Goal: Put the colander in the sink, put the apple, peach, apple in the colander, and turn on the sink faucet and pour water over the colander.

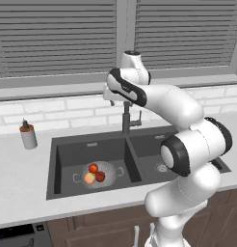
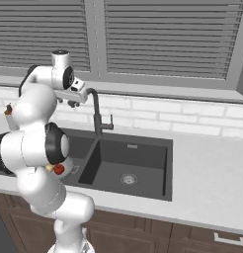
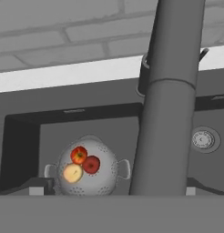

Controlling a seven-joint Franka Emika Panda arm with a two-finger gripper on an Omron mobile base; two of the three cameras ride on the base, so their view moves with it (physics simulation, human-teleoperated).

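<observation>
The silvery colander (image 1: pixel 109 170) (image 3: pixel 107 179) sits in the left basin of the dark sink (image 1: pixel 72 152) (image 3: pixel 50 136) (image 2: pixel 143 158). Inside it lie two red apples (image 1: pixel 93 168) (image 3: pixel 78 154), (image 1: pixel 100 176) (image 3: pixel 91 164) and a pale peach (image 1: pixel 89 179) (image 3: pixel 72 173). The sink faucet (image 1: pixel 125 118) (image 2: pixel 97 116) (image 3: pixel 170 91) rises behind the divider, and no water runs from it. My gripper (image 1: pixel 110 98) (image 2: pixel 71 102) (image 3: pixel 113 189) is open, high beside the gooseneck. In the hand view the spout stands between its fingertips (image 3: pixel 36 189).
A grey soap dispenser (image 1: pixel 28 136) (image 2: pixel 9 111) stands on the counter left of the sink. The right basin (image 2: pixel 128 179) holds a steel drain. A white brick wall and window blinds lie close behind the faucet. Cabinet fronts run below the counter.
</observation>
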